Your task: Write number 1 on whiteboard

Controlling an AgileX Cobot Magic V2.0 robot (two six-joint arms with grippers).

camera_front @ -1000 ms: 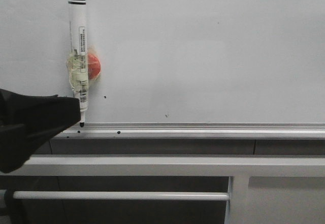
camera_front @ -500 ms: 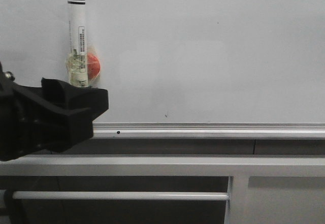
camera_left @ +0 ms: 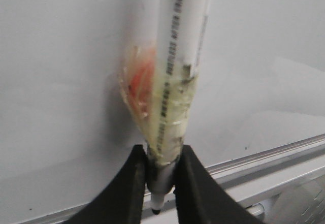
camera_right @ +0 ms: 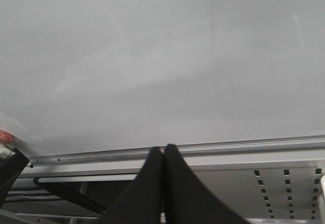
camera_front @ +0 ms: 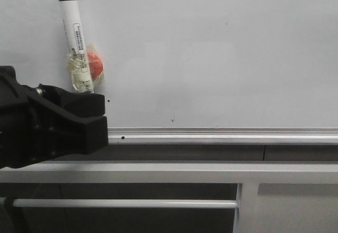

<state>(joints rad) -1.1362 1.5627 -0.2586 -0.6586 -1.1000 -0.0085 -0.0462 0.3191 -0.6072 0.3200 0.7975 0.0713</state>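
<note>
- The left gripper (camera_left: 161, 176) has its black fingers (camera_left: 131, 183) pinching the marker (camera_front: 74, 40) near its writing end. You can see it best in the left wrist view, with the little dark tip poking out just below the fingers.
- In the front view the marker sits in the upper left of the frame, leaning a bit with its black cap end tilted to the left. Its lower part is hidden behind the big black gripper body at the lower left.
- There's a red blob (camera_front: 94, 66) taped to the marker's side with clear, yellowish tape, right up against the whiteboard (camera_front: 222, 53).
- The right gripper (camera_right: 162, 155) only shows in its own wrist view, fingers pressed together with nothing between them, in front of the board's silver bottom rail (camera_front: 222, 134).
- The whiteboard fills the top half of the front view. No stroke for the number 1 on it that I can make out, just a few tiny black specks (camera_front: 173, 120) near the rail.
</note>
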